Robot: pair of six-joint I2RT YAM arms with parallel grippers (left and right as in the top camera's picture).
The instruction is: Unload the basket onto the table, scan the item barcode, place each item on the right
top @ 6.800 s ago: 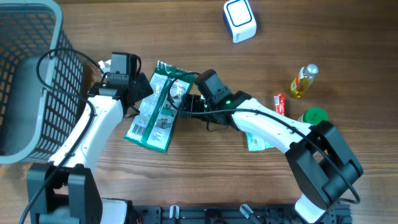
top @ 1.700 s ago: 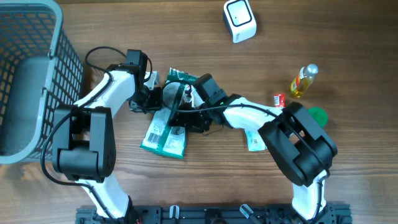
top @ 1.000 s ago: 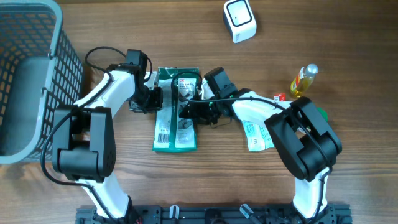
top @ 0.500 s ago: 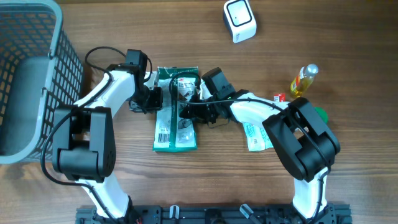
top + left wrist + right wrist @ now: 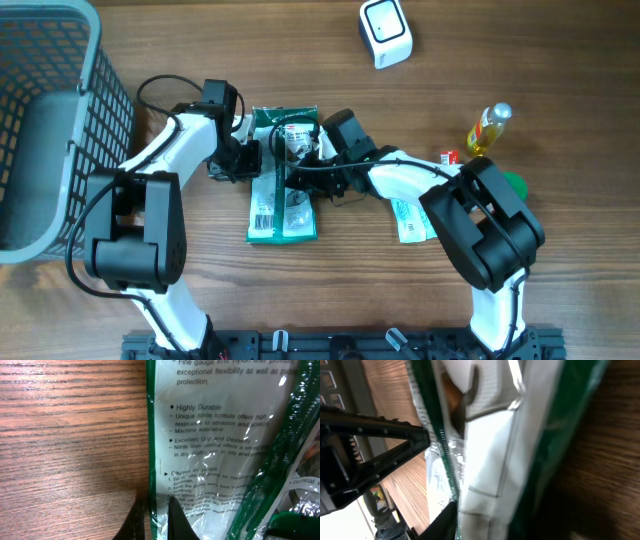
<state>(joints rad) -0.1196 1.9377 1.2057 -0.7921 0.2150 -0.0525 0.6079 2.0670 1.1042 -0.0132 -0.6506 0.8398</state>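
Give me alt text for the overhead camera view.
A green-and-white glove packet lies on a wooden table, the left hand pinching its left edge, the right hand at its right edge. A white scanner sits beyond.

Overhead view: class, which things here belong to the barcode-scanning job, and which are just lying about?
Belong to the job:
glove packet
its barcode
white scanner

Just lying about:
grey basket
yellow bottle
small red item
green lid
white sachet
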